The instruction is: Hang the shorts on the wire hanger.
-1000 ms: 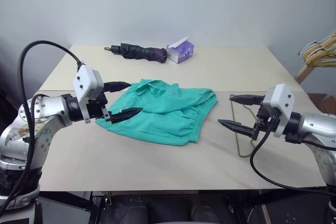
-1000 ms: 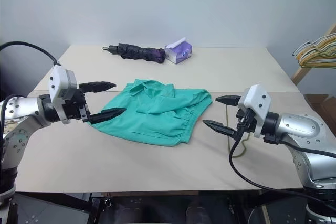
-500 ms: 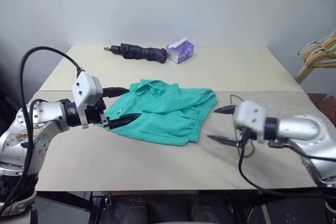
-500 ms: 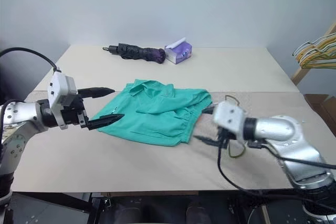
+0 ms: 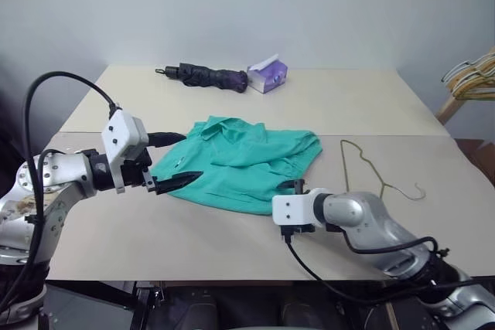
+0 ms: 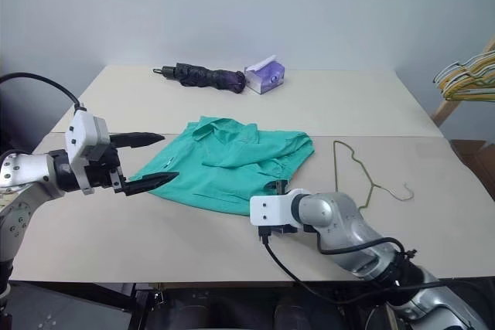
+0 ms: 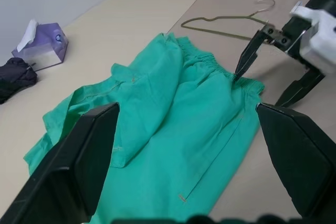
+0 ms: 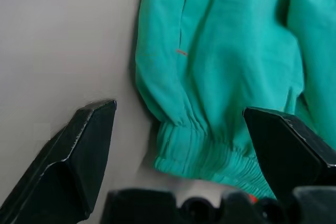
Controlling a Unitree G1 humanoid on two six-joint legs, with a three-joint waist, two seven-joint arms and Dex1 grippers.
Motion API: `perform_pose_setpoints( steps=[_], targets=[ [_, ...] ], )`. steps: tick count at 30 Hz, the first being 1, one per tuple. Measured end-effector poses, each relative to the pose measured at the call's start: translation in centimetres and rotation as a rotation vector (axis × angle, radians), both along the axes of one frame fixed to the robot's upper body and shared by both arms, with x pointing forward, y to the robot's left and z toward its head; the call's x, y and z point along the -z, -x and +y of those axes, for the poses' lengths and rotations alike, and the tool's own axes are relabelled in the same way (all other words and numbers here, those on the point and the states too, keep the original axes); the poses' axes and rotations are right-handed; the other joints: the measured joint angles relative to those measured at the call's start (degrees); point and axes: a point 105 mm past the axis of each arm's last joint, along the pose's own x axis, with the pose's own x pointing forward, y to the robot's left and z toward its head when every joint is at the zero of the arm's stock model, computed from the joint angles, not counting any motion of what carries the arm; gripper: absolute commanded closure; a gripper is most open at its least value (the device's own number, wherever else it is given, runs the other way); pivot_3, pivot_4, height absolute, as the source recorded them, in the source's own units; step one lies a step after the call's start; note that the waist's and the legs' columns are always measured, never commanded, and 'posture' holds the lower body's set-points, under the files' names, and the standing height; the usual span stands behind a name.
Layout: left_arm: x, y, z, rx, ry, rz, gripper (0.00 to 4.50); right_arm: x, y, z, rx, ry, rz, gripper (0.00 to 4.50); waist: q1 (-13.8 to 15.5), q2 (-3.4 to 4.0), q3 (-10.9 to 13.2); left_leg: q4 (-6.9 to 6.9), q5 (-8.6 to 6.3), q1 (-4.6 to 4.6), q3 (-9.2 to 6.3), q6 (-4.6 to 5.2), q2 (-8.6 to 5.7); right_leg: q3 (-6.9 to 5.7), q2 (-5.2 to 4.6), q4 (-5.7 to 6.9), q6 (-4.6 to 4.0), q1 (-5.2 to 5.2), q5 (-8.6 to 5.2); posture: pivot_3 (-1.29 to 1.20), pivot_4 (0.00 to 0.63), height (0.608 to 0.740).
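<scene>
Shorts (image 5: 240,163) flat mid-table, waistband end toward right gripper (image 8: 178,129), which gapes just short of band, nothing held. Left gripper (image 5: 176,159) spread, empty, at opposite edge. Hanger (image 5: 371,175) just beyond, right side.

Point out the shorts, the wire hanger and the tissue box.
shorts (image 5: 240,161), left eye view, middle of the green fabric.
wire hanger (image 5: 362,166), left eye view, the slanted wire between neck and hook.
tissue box (image 5: 270,76), left eye view, purple side.

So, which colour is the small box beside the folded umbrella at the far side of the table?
The tissue box is purple, clearest in the left eye view.
</scene>
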Motion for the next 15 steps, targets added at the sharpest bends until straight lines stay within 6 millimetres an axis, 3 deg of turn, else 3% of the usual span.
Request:
perform_pose_setpoints(
  steps=[5, 10, 15],
  targets=[
    [0.3, -0.1, -0.1, 0.0, -0.029, -0.008, 0.0, 0.7, -1.0, -1.1, 0.039, 0.089, -0.046, 2.59, 0.3, 0.0, 0.0, 0.0, 0.0, 0.01, 0.01, 0.0, -0.01, 0.0, 0.0, -0.01, 0.0, 0.01, 0.0, 0.06, 0.029, 0.74],
    [2.1, 0.3, 0.1, 0.011, -0.092, 0.014, 0.0, 0.4, -1.6, -1.8, 0.055, 0.115, -0.085, 4.31, 0.1, 0.0, 0.0, -0.01, 0.0, 0.0, 0.01, 0.0, 0.01, 0.0, 0.0, -0.01, 0.0, -0.01, 0.0, 0.06, 0.035, 0.74],
    [4.6, 0.2, 1.9, 0.018, -0.331, -0.047, 0.0, -0.4, -2.0, -1.9, 0.059, 0.091, -0.115, 4.41, -0.2, 0.02, 0.0, -0.03, 0.0, 0.03, 0.02, 0.0, 0.02, 0.0, 0.01, -0.01, -0.04, -0.01, -0.02, 0.05, 0.034, 0.74]
  ],
)
